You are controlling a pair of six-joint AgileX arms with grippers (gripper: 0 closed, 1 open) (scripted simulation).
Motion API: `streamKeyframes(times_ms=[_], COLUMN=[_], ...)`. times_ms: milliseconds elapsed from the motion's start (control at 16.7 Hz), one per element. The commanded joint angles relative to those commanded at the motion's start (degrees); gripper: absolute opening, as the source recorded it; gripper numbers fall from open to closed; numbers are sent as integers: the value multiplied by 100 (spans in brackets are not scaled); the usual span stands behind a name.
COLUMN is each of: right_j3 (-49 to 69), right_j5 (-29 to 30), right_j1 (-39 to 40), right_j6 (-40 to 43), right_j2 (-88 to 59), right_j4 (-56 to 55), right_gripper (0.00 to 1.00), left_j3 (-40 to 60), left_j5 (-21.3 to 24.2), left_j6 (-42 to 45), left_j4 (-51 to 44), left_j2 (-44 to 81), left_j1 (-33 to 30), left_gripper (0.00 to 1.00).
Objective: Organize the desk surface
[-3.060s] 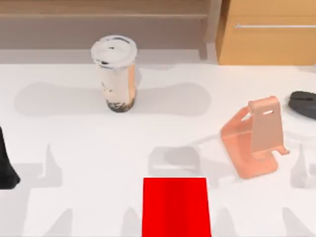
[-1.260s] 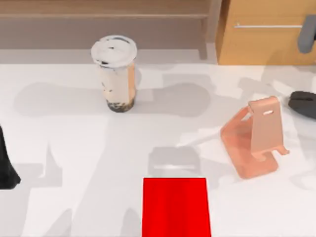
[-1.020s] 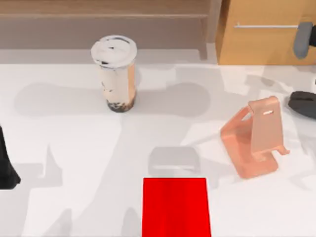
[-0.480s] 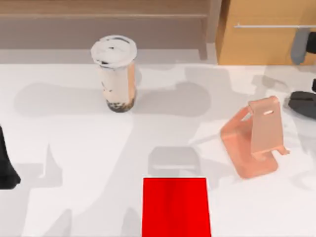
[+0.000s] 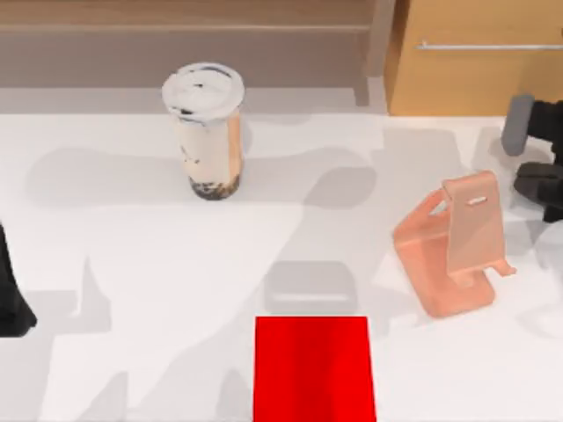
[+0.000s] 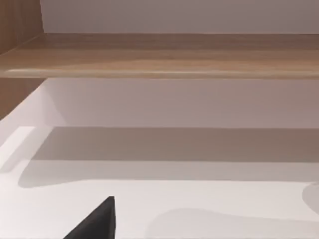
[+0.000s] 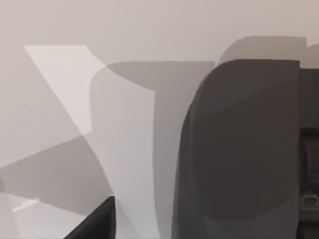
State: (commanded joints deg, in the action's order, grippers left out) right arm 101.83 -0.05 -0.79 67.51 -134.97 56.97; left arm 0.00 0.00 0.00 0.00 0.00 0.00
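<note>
Bench (image 5: 132, 264) at three o'clock: right end effector (image 5: 538, 167) has descended onto the dark object (image 5: 535, 183); grip state cannot be told.

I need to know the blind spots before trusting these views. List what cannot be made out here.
- Right gripper, top view: cut off by the right edge above the dark object; whether its fingers are open or shut cannot be told.
- Dark object, top view: cut by the same edge and partly covered by the gripper; its kind is unclear.
- Left gripper, top view: cut by the left edge; finger state hidden.
</note>
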Motion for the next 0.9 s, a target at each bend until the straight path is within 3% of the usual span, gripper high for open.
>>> streamKeyframes(times_ms=[240, 900], right_j3=[-8, -8], right_j5=[0, 0], right_j1=[0, 0], right_j6=[-1, -1], right_j2=[-1, -1], right_j4=[-10, -10], right_gripper=[100, 17], left_j3=[0, 0], left_j5=[0, 0], left_j6=[0, 0], left_j4=[0, 0], left_j2=[0, 0], left_j1=[0, 0], left_gripper=[100, 100])
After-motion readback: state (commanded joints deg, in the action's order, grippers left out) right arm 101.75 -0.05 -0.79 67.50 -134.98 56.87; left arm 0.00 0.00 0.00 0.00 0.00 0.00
